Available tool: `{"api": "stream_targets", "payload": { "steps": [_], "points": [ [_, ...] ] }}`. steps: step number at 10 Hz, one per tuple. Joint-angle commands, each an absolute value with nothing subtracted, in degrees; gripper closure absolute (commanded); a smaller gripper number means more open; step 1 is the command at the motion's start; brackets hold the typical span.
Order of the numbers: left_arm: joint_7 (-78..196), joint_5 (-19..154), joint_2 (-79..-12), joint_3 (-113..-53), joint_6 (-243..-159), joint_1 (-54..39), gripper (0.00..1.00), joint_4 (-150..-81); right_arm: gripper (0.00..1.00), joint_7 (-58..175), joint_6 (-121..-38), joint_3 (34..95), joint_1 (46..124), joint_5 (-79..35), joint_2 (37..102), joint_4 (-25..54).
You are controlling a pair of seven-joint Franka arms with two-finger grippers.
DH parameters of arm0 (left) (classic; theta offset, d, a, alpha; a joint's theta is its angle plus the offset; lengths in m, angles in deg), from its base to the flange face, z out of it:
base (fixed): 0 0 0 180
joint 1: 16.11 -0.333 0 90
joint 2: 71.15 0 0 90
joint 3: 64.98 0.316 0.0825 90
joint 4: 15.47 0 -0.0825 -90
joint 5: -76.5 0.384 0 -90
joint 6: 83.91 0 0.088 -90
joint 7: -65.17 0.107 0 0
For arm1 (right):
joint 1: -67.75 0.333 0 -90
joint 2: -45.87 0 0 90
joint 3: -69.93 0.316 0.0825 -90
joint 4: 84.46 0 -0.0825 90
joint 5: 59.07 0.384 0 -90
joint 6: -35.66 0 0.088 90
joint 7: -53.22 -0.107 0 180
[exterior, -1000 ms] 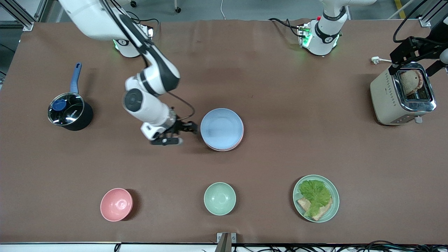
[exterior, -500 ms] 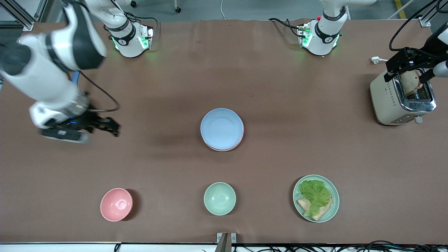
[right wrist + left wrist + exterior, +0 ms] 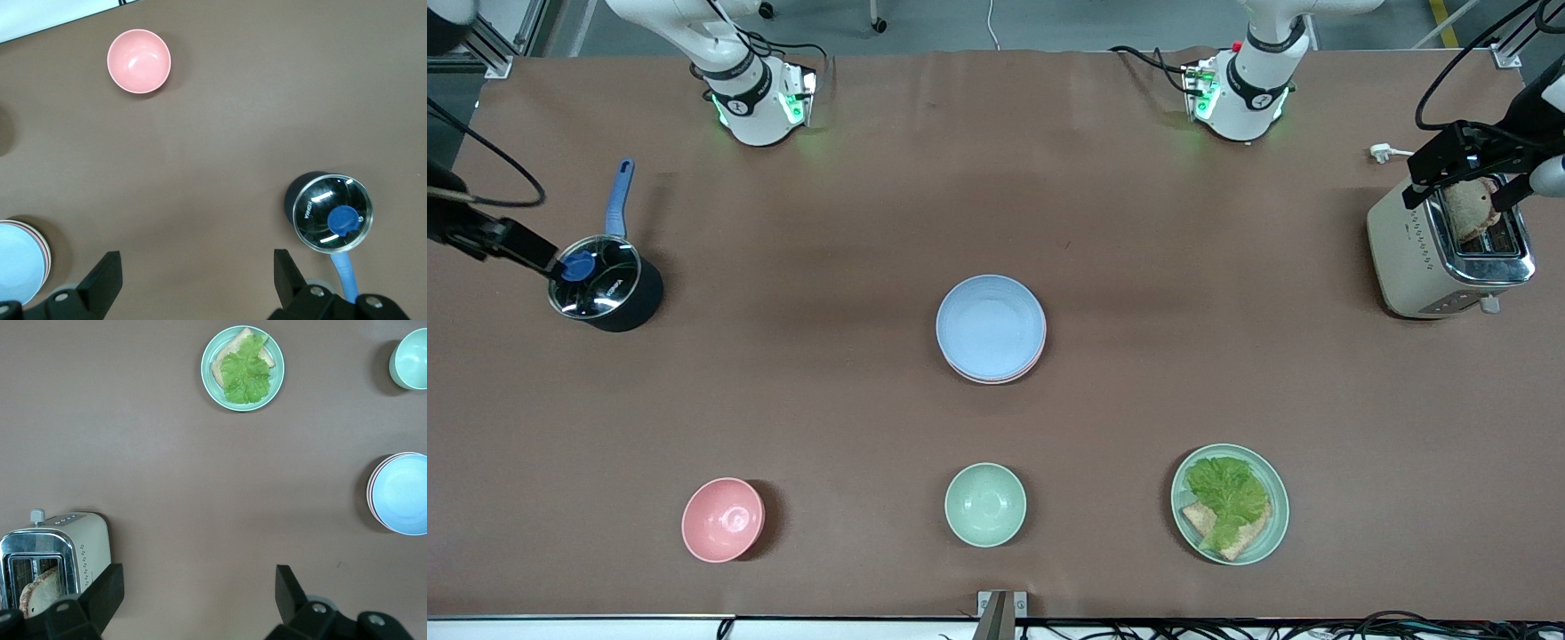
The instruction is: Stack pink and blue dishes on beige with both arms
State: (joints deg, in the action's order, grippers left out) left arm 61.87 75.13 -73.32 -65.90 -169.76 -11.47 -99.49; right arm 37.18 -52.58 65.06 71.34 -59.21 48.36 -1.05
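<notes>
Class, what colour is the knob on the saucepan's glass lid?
Blue. The knob on the saucepan lid shows best in the right wrist view.

Both arms are glossy white jointed tubes with black bands at the joints. Each base is a white dome ringed in black, lit green at its sides, the left base also carrying a small red button. Thick black cables loop beside the wrists. The left pincer [image 3: 197, 600] and right pincer [image 3: 197, 277] have matte black, wedge-shaped fingers with small round screws
</notes>
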Motion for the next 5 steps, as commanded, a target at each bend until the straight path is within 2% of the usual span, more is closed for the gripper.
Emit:
{"api": "stream_targets", "payload": {
  "steps": [1,5],
  "points": [
    [61.3,74.1,-72.6,-65.5,-169.0,-11.5,0.0,-100.5,0.0,38.6,-51.5,64.7,69.3,-57.0,46.9,-1.6],
    [62.4,74.1,-72.6,-65.5,-169.0,-11.6,0.0,-100.5,0.0,38.8,-50.6,64.8,69.4,-57.6,46.9,-1.5]
  ]
}}
